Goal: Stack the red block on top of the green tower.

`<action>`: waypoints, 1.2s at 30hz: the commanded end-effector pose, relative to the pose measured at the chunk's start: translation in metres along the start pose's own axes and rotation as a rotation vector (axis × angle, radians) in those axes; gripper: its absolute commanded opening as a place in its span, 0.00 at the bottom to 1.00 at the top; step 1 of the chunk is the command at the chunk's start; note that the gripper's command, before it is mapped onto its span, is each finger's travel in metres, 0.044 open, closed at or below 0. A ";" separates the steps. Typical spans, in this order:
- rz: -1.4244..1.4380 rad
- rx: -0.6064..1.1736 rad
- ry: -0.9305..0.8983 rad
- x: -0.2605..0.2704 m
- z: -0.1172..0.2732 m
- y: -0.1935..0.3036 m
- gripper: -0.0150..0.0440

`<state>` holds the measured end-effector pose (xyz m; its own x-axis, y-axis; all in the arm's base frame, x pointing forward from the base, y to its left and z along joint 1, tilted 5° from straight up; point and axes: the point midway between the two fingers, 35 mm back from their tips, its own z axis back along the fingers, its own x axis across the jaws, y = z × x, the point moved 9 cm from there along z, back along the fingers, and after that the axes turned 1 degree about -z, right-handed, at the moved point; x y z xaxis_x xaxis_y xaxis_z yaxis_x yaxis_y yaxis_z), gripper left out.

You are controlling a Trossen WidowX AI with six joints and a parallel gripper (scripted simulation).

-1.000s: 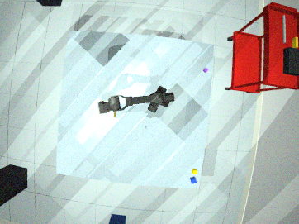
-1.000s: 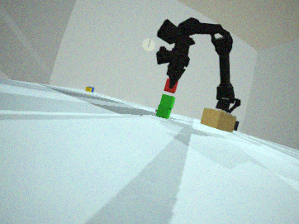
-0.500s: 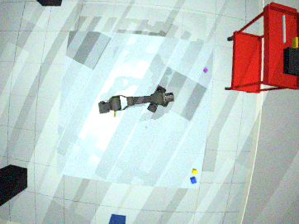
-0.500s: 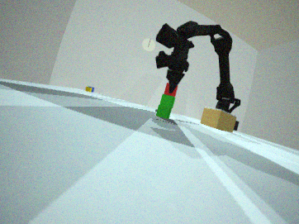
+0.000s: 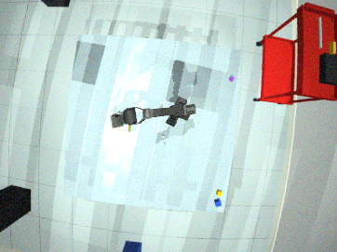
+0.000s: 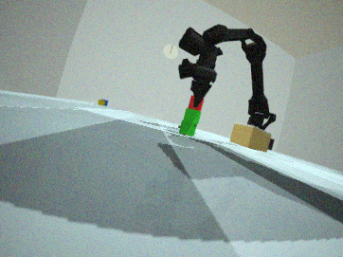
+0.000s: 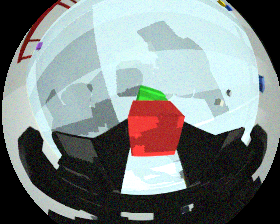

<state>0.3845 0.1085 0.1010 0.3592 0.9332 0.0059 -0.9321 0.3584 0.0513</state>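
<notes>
My gripper (image 6: 196,104) (image 7: 151,120) points down and is shut on the red block (image 6: 191,102) (image 7: 156,131). The red block is upright in the exterior view, directly above the green tower (image 6: 190,121) (image 7: 149,93), with no gap showing between them. Whether the tower bears its weight cannot be told. The green tower stands upright, leaning only with the tilted view. In the wrist view the red block hides most of the tower, and only a green part shows beyond its far edge. In the top view the arm hides both.
A tan box (image 6: 250,137) stands beside the arm's base. A purple block (image 5: 231,78) (image 7: 39,46) lies far off on one side. A yellow block (image 5: 219,192) and a blue block (image 5: 218,203) lie together near a far corner. A red cart (image 5: 278,68) stands beyond the pale work surface.
</notes>
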 end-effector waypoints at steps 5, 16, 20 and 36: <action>-0.004 0.003 -0.003 0.000 0.000 0.000 0.25; 0.000 0.000 0.000 0.000 0.000 0.000 0.65; 0.000 0.000 0.000 0.000 0.000 0.000 0.83; 0.000 0.000 0.000 0.000 0.000 0.000 1.00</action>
<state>0.3847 0.1084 0.1020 0.3594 0.9332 0.0062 -0.9321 0.3587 0.0508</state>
